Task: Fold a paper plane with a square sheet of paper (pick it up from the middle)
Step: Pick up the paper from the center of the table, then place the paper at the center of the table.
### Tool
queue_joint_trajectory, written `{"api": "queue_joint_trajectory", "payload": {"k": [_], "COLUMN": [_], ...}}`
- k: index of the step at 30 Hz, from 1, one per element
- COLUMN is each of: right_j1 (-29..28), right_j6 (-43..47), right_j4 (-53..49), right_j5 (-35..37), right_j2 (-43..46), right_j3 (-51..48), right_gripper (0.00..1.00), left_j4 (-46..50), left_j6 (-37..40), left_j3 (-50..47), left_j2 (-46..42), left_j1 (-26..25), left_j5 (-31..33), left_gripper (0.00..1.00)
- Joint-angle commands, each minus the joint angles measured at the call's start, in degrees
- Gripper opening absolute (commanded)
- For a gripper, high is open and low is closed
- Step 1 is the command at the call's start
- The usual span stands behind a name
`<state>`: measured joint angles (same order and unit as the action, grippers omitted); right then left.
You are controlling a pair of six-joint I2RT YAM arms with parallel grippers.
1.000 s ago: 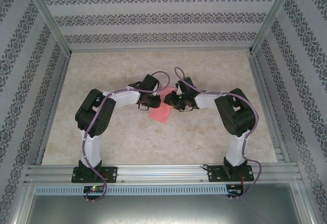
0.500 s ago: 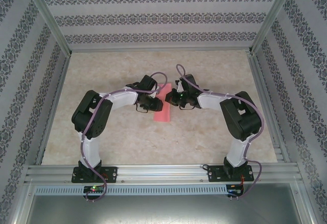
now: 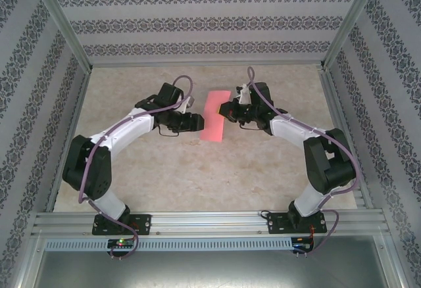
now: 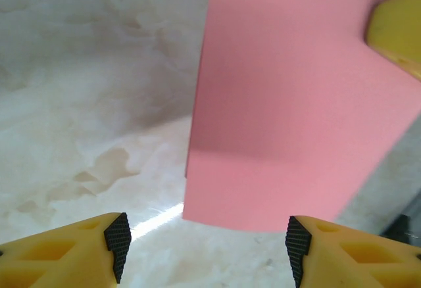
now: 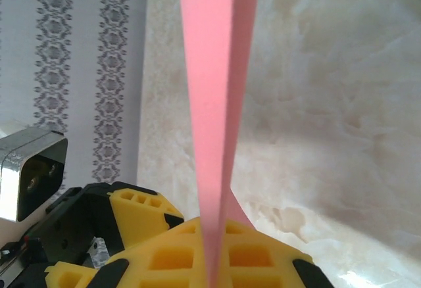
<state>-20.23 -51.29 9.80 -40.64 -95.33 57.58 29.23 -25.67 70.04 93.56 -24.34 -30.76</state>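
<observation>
Bright, even light fills the top view, with only faint soft shadows on the pale surface (image 3: 197,176). In the left wrist view the square sheet of paper (image 4: 289,104) throws a soft shadow to its left, and a thin glare streak lies below it. In the right wrist view the sheet's near part is blurred.

One thin pink-red sheet of paper (image 3: 215,117), folded, between two pairs of yellow plastic fingers: left fingers (image 4: 66,258), right fingers (image 5: 171,248). Two black-and-white robot arms: left arm (image 3: 125,129), right arm (image 3: 293,130). One beige marbled table (image 3: 197,183).
</observation>
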Motion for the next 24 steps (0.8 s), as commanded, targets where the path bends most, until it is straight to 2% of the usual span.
{"api": "queue_joint_trajectory", "payload": {"k": [1, 7, 11, 15, 24], "right_j1": [1.2, 2.2, 2.3, 2.3, 2.2], "right_j6": [-4.3, -10.2, -11.7, -13.7, -14.5], "right_j4": [6.1, 14.0, 15.6, 18.2, 19.6], "right_j5": [-4.7, -7.2, -7.7, -8.2, -8.5], "right_j2": [2.2, 2.4, 2.5, 2.3, 1.7], "right_j3": [-1.0, -2.6, -2.5, -2.8, -3.8], "right_gripper": [0.03, 0.04, 0.03, 0.04, 0.04], "left_j4": [-2.2, -5.9, -10.4, -11.3, -15.5], "left_j6": [-5.1, -9.4, -13.1, -13.5, -16.3], "left_j3": [-2.3, -5.1, -6.8, -7.2, -7.6], "left_j2": [-2.0, -4.8, -5.8, -5.6, -7.1], "left_j1": [1.1, 2.0, 2.2, 2.2, 2.5], "left_j5": [-7.0, -10.1, -13.9, -14.2, -15.0], "left_gripper": [0.68, 0.68, 0.68, 0.67, 0.54]}}
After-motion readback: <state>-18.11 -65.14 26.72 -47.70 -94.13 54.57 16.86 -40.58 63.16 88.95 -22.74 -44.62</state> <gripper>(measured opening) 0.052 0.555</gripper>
